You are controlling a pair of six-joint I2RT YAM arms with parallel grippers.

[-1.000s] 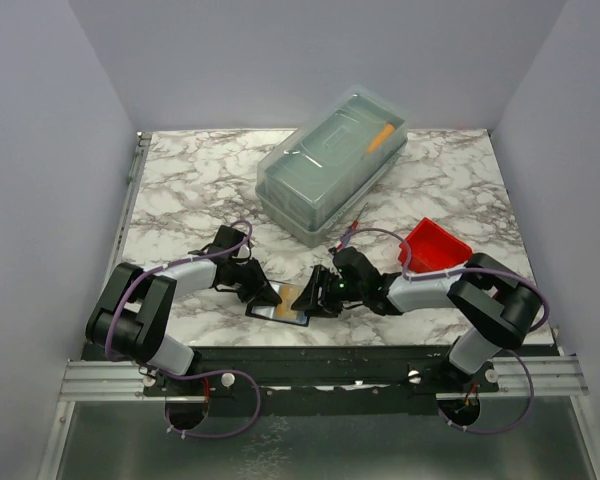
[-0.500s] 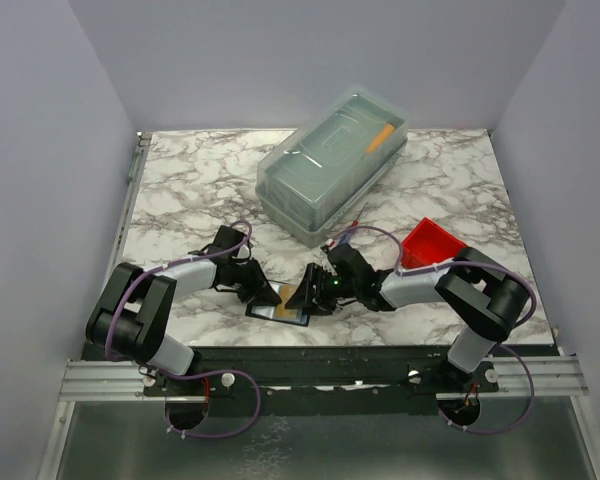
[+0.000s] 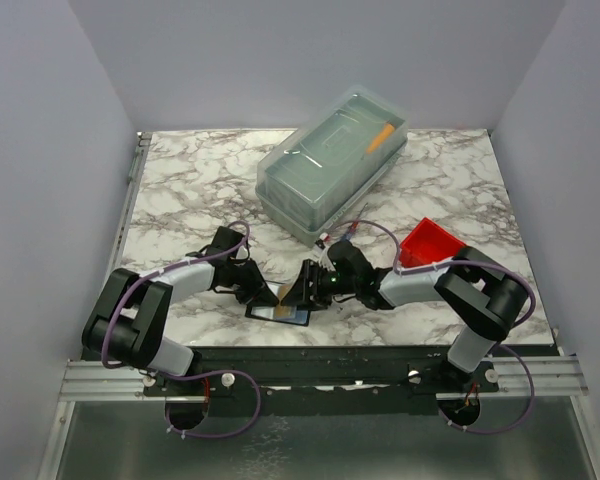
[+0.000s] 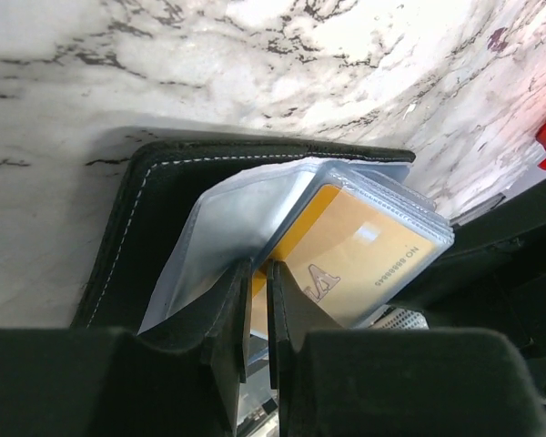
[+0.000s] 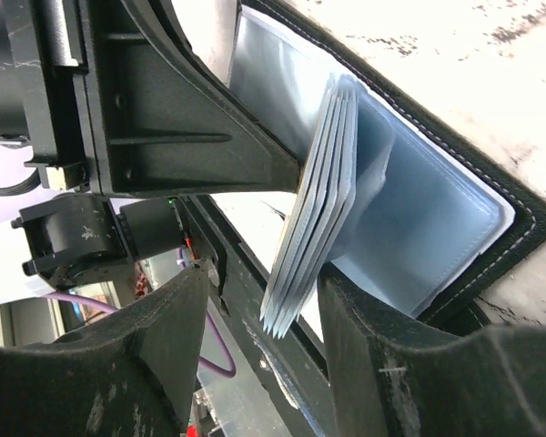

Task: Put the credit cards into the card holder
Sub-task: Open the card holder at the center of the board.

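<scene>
Right end effector [image 5: 266, 296] slid left, open astride card holder [image 4: 136, 228]; left end effector [image 4: 257, 273] seemingly clamps its sleeve [image 4: 227, 205].

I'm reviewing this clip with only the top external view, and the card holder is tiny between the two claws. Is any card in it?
Observer: Yes. The left wrist view shows a tan card behind the plastic of the clear sleeves in the open black card holder.
Operator: Is the left claw gripping anything?
Observer: The left claw is pinched almost shut on the sleeved edge of that tan card.
Operator: And the right one?
Observer: In the right wrist view the right claw is open. Its fingers straddle a fan of the clear sleeves standing up off the holder, with a visible gap on one side.
</scene>
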